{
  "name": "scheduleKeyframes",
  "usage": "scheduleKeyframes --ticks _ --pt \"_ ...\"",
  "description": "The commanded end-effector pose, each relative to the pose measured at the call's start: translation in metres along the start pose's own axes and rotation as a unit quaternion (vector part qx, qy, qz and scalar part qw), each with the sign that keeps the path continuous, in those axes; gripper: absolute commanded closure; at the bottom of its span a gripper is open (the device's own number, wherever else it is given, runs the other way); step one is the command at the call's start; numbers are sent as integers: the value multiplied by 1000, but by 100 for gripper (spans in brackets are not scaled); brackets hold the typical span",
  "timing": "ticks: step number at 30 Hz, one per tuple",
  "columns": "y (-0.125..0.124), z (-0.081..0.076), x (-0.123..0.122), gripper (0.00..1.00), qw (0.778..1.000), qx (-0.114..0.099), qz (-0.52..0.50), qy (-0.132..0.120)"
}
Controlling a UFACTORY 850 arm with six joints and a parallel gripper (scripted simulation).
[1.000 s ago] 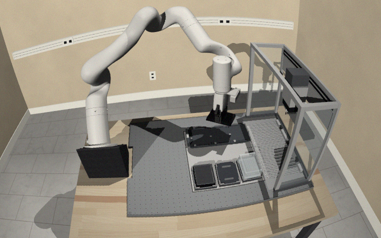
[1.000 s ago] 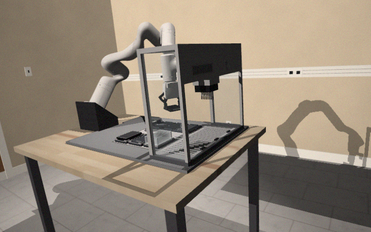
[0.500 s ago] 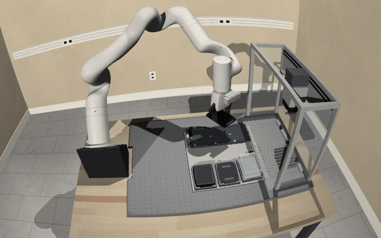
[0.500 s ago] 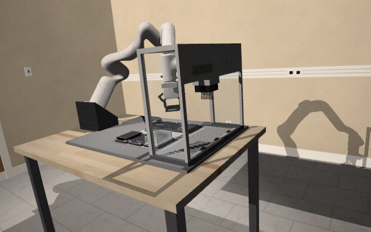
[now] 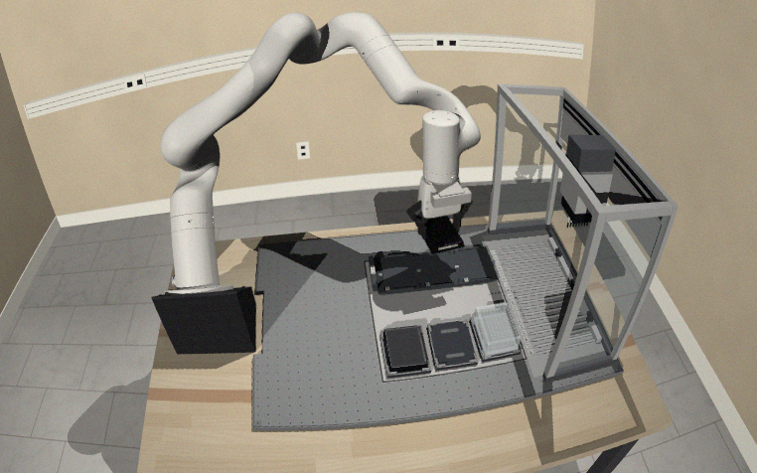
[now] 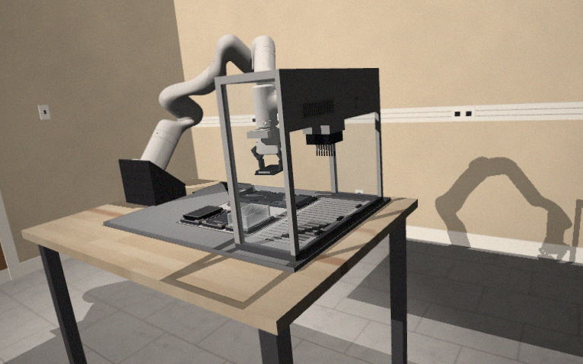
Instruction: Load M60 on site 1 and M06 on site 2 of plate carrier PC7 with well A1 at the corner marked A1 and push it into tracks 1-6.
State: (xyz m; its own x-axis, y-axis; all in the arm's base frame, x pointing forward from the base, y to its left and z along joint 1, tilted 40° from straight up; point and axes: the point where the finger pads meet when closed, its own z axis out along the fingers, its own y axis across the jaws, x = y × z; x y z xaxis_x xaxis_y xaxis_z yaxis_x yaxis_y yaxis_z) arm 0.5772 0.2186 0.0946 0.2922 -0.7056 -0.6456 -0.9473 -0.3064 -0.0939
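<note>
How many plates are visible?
3: held plate in the pincer above the carrier; dark plate at the nest row's arm end; clear block at its far end. Shadowed carrier may hide another.

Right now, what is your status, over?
Gripper shut on dark plate, above carrier. Carrier on apron, outside rails. Path down looks free.
</note>
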Motion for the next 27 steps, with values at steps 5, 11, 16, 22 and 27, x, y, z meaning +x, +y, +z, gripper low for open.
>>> scheduleKeyframes --ticks 5,11,16,22,27 --pt "-1 -1 0 100 997 -6 76 3" --pt "-1 -1 0 100 997 -6 76 3" --pt "-1 -1 0 100 997 -5 76 3" --pt "-1 -1 0 100 997 -6 76 3" --pt "-1 6 0 100 997 -6 76 3"
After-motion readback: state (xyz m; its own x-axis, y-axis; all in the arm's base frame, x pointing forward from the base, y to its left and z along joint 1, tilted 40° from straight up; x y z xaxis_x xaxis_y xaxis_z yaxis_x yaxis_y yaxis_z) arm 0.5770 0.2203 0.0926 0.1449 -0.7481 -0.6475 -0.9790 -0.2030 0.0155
